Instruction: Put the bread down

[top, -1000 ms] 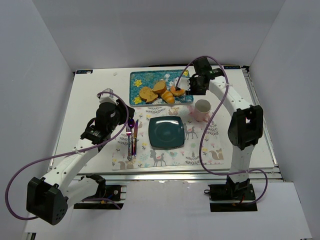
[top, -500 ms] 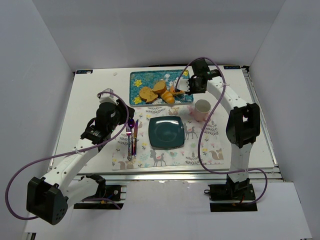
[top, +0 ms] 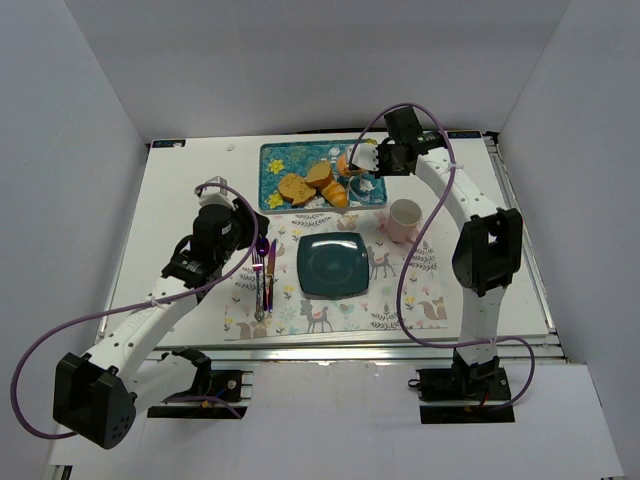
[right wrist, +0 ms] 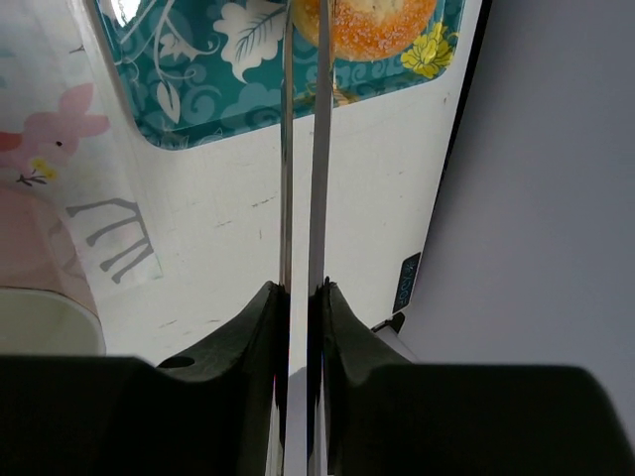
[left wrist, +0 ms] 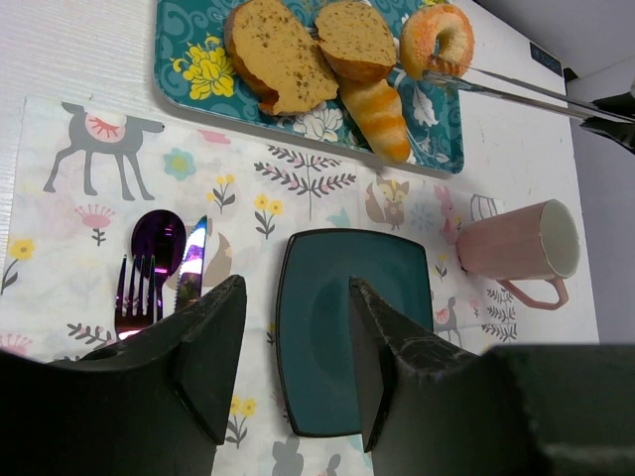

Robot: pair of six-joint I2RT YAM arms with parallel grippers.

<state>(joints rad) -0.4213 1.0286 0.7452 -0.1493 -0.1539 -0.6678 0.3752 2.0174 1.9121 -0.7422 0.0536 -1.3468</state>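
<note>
My right gripper (top: 388,160) is shut on a pair of metal tongs (right wrist: 303,149). The tongs' tips grip a sugared ring-shaped bread (top: 352,162) over the right end of the teal patterned tray (top: 272,168). The ring bread also shows in the left wrist view (left wrist: 438,40) and the right wrist view (right wrist: 377,25). Two bread slices (left wrist: 273,55) and a long orange roll (left wrist: 377,119) lie on the tray. The dark teal square plate (top: 333,265) sits bare on the placemat. My left gripper (left wrist: 298,367) is open and empty, hovering left of the plate.
A pink mug (top: 405,218) stands right of the plate, below the tongs. A purple spoon (left wrist: 157,243), a fork (left wrist: 134,297) and a knife (left wrist: 193,258) lie left of the plate. White walls enclose the table on three sides.
My right gripper has raised the tongs with the ring bread and carried it toward the tray's far edge. The left arm has not moved.
</note>
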